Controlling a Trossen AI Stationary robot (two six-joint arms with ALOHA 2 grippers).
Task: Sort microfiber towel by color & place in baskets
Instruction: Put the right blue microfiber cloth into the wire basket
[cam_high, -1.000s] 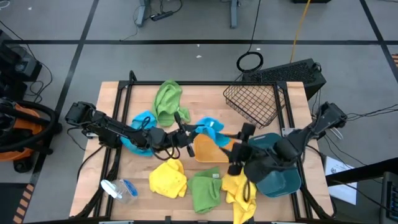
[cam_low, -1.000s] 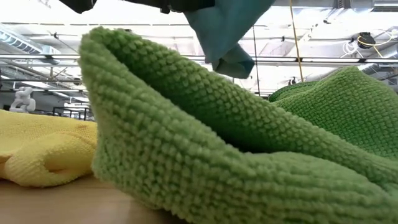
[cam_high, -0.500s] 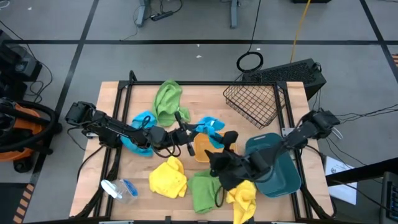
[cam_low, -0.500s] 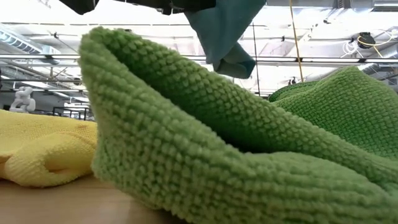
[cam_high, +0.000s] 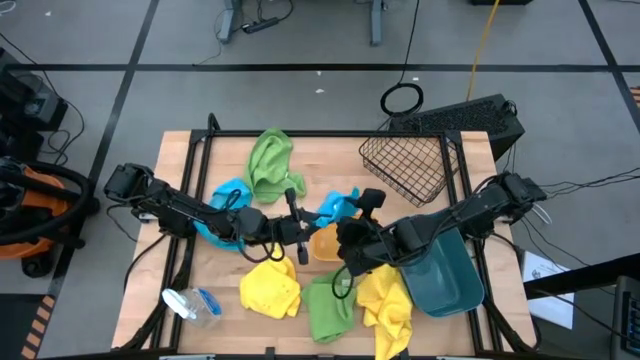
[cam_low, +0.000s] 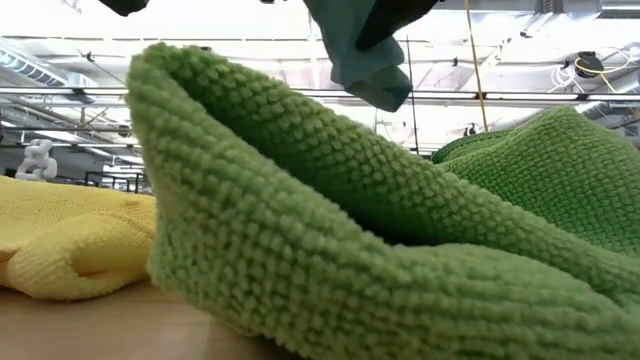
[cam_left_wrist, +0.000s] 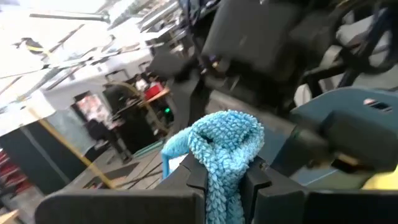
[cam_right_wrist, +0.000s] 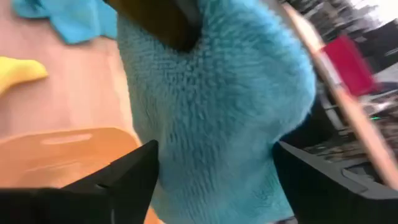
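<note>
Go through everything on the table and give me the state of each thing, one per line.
left hand: shut on blue towel
blue towel: held above the table
right hand: open, fingers either side of the blue towel
orange bin: on the table, looks empty
teal bin: no towel visible inside
wire basket: tilted, empty
green towels: crumpled, unsorted
yellow towels: crumpled, unsorted

The orange bin (cam_high: 326, 241) is mostly hidden beneath both arms; green towels (cam_low: 330, 230) fill the low view, blocking the table
</note>
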